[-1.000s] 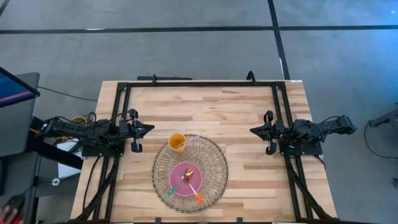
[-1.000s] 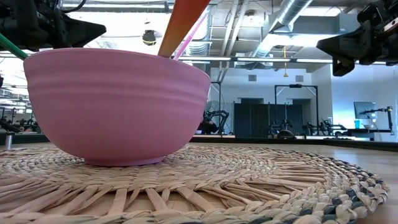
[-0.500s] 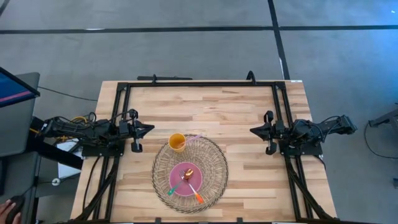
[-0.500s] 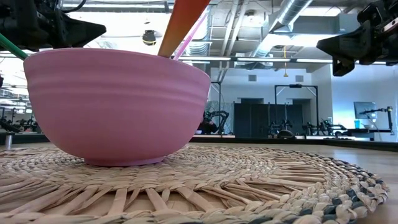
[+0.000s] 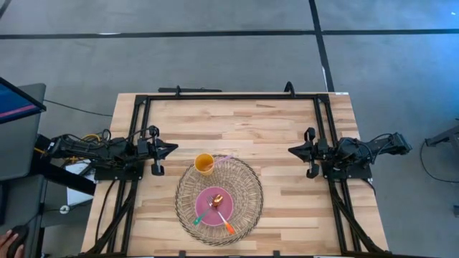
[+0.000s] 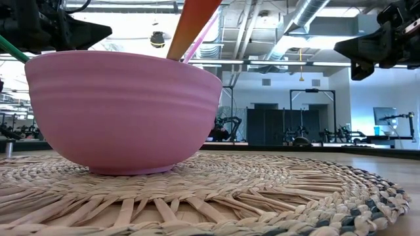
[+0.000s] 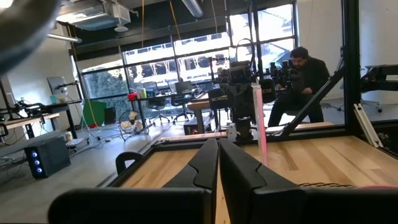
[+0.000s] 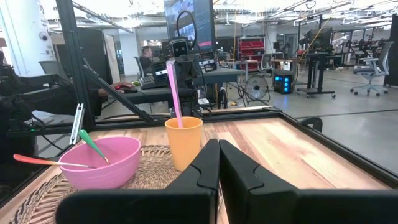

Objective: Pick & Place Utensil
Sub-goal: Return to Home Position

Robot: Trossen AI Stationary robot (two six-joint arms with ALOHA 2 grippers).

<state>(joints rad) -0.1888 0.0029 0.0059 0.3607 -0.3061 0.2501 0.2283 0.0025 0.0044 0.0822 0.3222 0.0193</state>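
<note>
Now the pink bowl (image 5: 214, 206) sits at the middle of a round woven mat (image 5: 244, 179). The mat lies near the worktop's (image 5: 237, 122) front edge, midway between its left and right edges. A green spoon (image 5: 200, 220) and an orange fork (image 5: 226, 226) lean in the bowl, handles over its rim. The yellow cup (image 5: 204, 163) stands upright on the mat's far rim, near the bowl, with a pink straw (image 8: 174, 93) in it. The left gripper (image 5: 171, 148) reaches in from the left edge and the right gripper (image 5: 292, 150) from the right edge. Both are clear of the mat, each with its fingers pressed together on nothing.
</note>
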